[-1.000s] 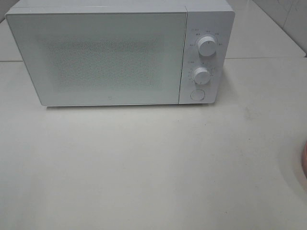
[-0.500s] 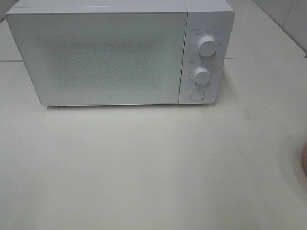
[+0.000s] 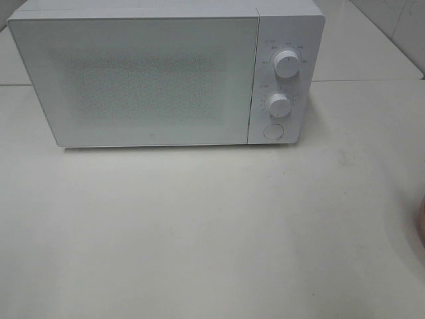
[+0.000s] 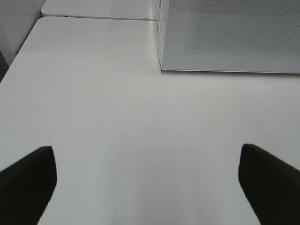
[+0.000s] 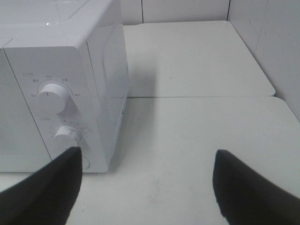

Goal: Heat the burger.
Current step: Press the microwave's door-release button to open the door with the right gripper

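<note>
The burger is out of view in every frame. A white microwave stands at the back of the white table with its door shut; it also shows in the left wrist view and the right wrist view. Its panel carries two round knobs and a round button. My left gripper hangs open over bare table in front of the microwave's left corner. Beside the control panel, my right gripper is open with nothing between its fingers. Neither arm shows in the exterior high view.
A thin pinkish sliver shows at the right edge of the exterior high view. The white table stretches in front of the microwave. A tiled wall rises to the right of the table.
</note>
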### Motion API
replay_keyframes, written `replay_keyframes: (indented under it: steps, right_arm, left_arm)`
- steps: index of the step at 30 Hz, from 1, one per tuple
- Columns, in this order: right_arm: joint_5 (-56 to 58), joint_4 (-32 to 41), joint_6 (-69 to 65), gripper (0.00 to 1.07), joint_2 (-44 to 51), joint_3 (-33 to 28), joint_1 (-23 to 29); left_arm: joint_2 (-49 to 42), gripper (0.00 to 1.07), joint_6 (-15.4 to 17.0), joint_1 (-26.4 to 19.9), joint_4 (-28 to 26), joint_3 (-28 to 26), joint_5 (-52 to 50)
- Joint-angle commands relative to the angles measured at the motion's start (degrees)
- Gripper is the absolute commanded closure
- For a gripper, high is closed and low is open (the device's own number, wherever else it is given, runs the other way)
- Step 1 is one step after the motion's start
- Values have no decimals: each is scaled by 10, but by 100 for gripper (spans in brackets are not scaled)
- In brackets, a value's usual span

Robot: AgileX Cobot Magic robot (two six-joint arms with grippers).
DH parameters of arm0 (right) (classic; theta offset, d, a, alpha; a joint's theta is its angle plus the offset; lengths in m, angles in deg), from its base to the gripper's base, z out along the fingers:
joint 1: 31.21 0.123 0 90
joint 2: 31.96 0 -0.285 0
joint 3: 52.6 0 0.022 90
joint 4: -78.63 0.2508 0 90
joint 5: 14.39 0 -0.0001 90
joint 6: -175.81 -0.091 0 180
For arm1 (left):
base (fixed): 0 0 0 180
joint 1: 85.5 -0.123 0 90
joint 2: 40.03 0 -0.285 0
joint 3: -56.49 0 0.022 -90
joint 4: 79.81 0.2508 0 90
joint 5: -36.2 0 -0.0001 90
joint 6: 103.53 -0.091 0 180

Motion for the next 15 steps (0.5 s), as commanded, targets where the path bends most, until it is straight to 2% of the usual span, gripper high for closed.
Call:
replay_keyframes:
  steps: [1,9,15]
  right_arm:
    - [-99,-5,3,32,-44,-16,-1]
    - [-199,12,8,32,-125,-22,-1]
    - [-352,3,29,32,-208,-46,-1]
  left_arm:
    - [-14,9,1,3,0,1,-9]
    - [-14,9,1,3,0,1,-9]
    - [-13,9,1,3,0,1,-9]
